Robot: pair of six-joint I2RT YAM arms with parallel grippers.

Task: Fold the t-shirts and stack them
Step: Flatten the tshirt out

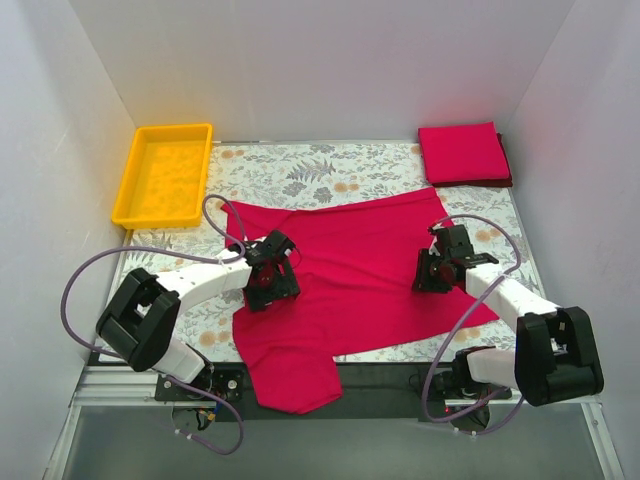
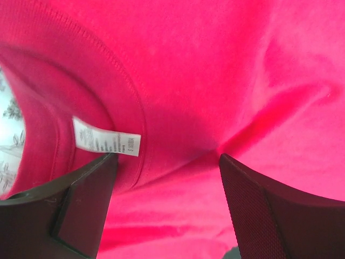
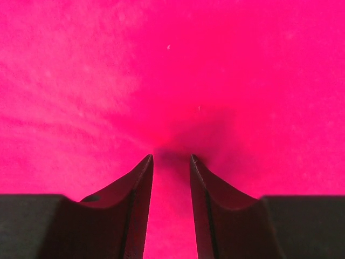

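Lying flat on the surface (image 1: 300,170), the crimson-red cloth t-shirt (image 1: 370,270) waits for your fold. Your left pincer (image 2: 167,159), at 9 o'clock, stands wide apart by the white neck tag (image 2: 106,143), likely to grab there. Your right pincer (image 3: 171,157), at 3 o'clock, touches cloth; gripping or not, I cannot tell.

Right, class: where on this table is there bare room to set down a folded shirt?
Bare table runs along the far edge, between the yellow tray and the folded stack. A thinner strip follows the right edge, in front of that stack. The middle is crowded: the spread t-shirt covers it, with the left arm and right arm on top.
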